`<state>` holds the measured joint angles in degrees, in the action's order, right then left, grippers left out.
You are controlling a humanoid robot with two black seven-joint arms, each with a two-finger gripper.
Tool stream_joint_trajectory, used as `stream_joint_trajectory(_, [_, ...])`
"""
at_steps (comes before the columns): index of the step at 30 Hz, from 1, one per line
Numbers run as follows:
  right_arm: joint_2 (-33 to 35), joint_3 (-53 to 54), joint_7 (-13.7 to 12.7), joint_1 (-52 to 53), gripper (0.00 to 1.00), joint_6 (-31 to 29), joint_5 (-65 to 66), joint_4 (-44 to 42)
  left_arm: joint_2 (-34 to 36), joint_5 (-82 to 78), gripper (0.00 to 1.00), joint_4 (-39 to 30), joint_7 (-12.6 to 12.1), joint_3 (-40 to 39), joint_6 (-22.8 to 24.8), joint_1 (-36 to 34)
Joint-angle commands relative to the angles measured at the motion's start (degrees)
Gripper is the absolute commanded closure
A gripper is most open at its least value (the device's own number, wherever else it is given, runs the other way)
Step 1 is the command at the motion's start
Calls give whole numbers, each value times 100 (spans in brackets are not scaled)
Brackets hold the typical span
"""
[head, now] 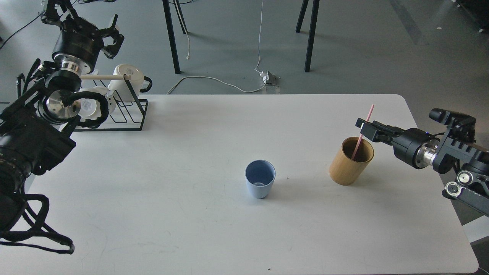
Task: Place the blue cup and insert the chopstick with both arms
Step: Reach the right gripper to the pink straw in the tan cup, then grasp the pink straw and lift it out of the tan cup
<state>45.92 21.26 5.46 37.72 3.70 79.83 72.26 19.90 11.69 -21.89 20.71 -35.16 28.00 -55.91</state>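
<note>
At about ten o'clock of the view the left tool (pixel 110 36) is held high above the worktop (pixel 191 229), over the far left corner; its fingers are seen apart and nothing is between them. Just below it, a black wire rack (pixel 131 110) is standing on the worktop corner, with a pale wooden rod (pixel 103 76) across its top and white mugs (pixel 128 82) hung on it — one mug is partly hidden behind the left arm.

Near the middle of the worktop, slightly toward five o'clock, the blue cup (pixel 260 178) is standing upright with its mouth open to the view; nothing is seen inside it, and it is touched by neither tool.

At three o'clock from the cup, near it but clearly apart, a bamboo holder (pixel 349 164) is placed upright. The pink chopstick (pixel 363 131) is standing in it, leaning toward one o'clock, its upper part rising above the rim. The right tool (pixel 367 129) is reached in from three o'clock and is closed on the chopstick just above the holder's rim — the lower end of the stick is inside the holder.
</note>
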Motion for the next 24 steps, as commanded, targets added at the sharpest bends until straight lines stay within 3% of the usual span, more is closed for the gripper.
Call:
stream_joint_trajectory(1, [-22, -201, -79, 78, 59, -1, -3, -19, 49, 0, 1, 9, -14, 0, 0, 1])
stream_joint_trajectory(14, [-31, -245, -106, 148, 96, 8, -20, -89, 84, 0, 1, 53, -41, 0, 0, -8])
stream_joint_trajectory(24, [654, -201, -53, 209, 98, -1, -82, 674, 128, 9, 1, 53, -41, 0, 0, -52])
